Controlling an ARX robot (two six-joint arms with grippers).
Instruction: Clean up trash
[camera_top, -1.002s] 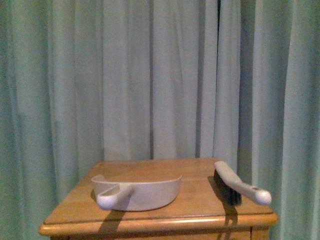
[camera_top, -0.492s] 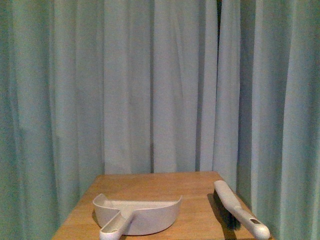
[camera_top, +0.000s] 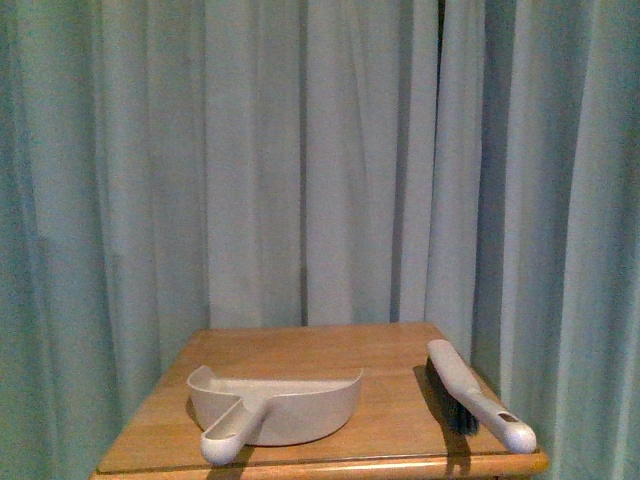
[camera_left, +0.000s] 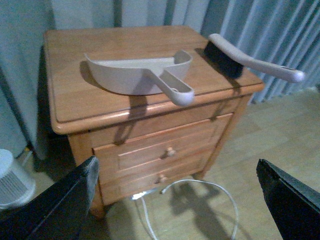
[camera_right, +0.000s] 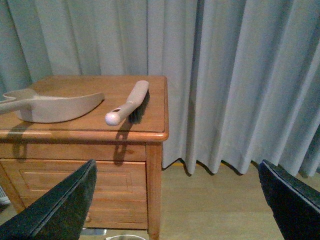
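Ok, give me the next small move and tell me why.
Probably ease the right end effector toward the brush handle. It and the left end effector are open and empty, short of the nightstand; the brush lies on the right with its handle toward the robot, the dustpan on the left. No trash shows in any view, so tools likely come first.

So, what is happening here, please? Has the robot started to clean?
Nothing is being handled yet. A beige dustpan and a hand brush lie apart on the wooden nightstand, with the brush handle reaching past the front edge. The left end effector and the right end effector are both open, empty and off the nightstand. No trash shows in any view.
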